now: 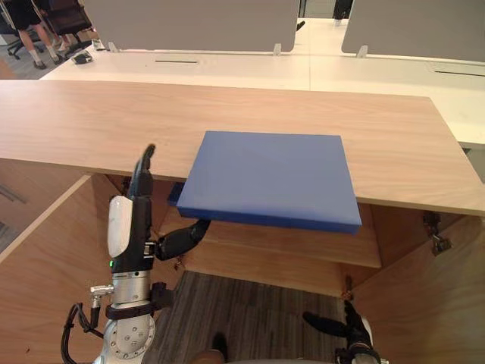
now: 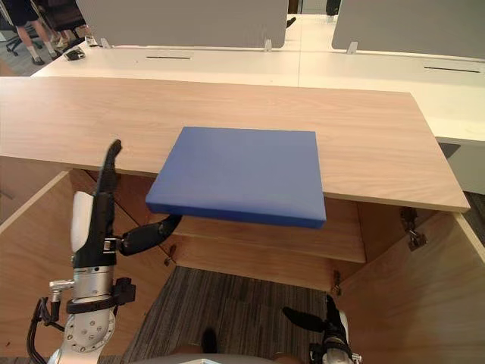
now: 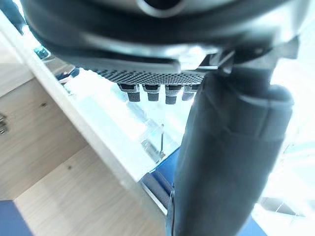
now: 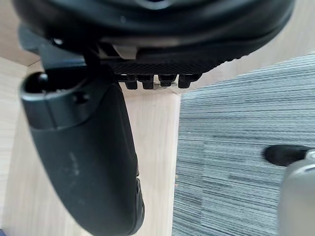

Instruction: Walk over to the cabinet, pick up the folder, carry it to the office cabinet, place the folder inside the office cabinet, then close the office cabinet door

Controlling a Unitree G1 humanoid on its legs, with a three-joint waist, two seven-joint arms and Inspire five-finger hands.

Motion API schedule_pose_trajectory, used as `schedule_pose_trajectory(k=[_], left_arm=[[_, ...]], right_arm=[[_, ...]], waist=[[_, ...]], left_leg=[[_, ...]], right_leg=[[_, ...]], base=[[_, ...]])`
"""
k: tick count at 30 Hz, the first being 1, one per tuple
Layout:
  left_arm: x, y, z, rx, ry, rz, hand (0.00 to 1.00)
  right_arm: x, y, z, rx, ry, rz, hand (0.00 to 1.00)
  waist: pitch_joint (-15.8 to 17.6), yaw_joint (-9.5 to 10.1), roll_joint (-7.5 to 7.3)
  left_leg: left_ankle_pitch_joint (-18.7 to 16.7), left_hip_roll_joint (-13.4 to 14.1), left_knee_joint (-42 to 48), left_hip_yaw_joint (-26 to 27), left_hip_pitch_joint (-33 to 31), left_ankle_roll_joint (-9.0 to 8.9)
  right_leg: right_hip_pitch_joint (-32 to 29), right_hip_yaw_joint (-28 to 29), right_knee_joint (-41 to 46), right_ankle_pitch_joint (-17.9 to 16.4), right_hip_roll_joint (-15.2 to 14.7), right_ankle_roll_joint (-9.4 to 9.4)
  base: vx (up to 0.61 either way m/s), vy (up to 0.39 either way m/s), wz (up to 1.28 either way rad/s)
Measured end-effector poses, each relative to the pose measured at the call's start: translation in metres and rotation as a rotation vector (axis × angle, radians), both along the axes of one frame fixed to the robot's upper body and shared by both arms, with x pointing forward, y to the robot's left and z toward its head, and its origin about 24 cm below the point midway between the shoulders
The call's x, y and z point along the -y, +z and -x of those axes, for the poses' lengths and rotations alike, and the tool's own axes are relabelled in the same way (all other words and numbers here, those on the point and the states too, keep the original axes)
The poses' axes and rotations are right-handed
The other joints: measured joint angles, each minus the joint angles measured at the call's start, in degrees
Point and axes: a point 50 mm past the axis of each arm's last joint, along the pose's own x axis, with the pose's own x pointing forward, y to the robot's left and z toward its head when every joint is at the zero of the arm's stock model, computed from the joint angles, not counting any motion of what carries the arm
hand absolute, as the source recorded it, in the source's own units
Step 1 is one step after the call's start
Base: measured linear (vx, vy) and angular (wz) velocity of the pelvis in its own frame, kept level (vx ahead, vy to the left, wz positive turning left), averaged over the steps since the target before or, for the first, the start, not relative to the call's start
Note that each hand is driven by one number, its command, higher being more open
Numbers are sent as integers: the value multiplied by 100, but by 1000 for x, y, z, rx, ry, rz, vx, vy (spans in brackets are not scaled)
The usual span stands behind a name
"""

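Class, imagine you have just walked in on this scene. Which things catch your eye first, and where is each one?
A blue folder lies flat on the wooden cabinet top, with its near edge jutting out past the front. The left hand stands upright by the folder's left corner, its fingers straight and its thumb reaching toward the underside. The right hand hangs low over the grey carpet.
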Motion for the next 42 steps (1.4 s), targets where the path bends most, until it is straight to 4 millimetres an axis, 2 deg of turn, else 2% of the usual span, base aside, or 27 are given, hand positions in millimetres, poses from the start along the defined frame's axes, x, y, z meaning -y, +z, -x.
schedule_pose_trajectory(k=[5,9,14,20,26,27,30,34,37,42], left_arm=[[-3,1,1,9,8,101,100],[-2,8,0,29,-24,82,100],[4,13,-10,7,-156,-33,100],[9,-13,-26,-140,-277,-339,100],[15,-15,-37,-135,-322,-514,100],[16,-15,-39,-128,-326,-541,0],[19,-11,-46,-84,-318,-624,0],[23,3,-56,17,-291,-663,0],[26,15,-60,99,-280,-660,0],[26,17,-62,106,-265,-609,0]], right_arm=[[-1,-4,9,-37,-8,-6,100],[-1,-4,9,-36,-4,-11,100],[-2,-4,6,-28,9,-26,100],[-2,-4,7,-30,17,-31,100],[-2,-4,7,-31,30,-30,100],[-3,-4,6,-30,33,-31,100],[-3,-3,5,-27,36,-34,100],[-4,-3,3,-21,33,-41,100],[-4,-3,1,-15,34,-42,100],[-4,-1,0,-3,24,-46,100]], waist=[[-106,-5,-75],[-110,-15,-157],[-120,-59,-177],[-124,-288,-160],[-118,-319,-154],[-117,-319,-153],[-118,-322,-155],[-120,-324,-158],[-121,-340,-159],[-122,-390,-162]], left_leg=[[11,-2,2,33,2,8],[46,-28,3,40,0,76],[38,-51,0,116,77,103],[38,-45,-35,168,183,102],[16,-50,-36,268,193,109],[11,-52,-36,292,194,112],[0,-65,-35,323,196,128],[-15,-69,-37,353,231,147],[-22,-68,-40,389,261,150],[-44,-70,-43,437,280,146]], right_leg=[[6,39,-38,56,7,64],[36,49,-78,98,2,97],[68,133,-76,116,-36,121],[114,206,-90,113,-49,122],[98,306,-148,137,-52,130],[97,327,-170,150,-40,131],[98,356,-200,160,-46,130],[108,405,-215,161,-49,129],[108,453,-211,162,-50,127],[98,515,-217,174,-58,129]], base=[[-35,-11,-4],[0,0,0],[-11,6,-8],[-51,0,-6],[-9,3,-9],[26,-10,-10],[32,-7,-7],[22,-10,-7],[-9,-6,-8],[-25,0,-7]])
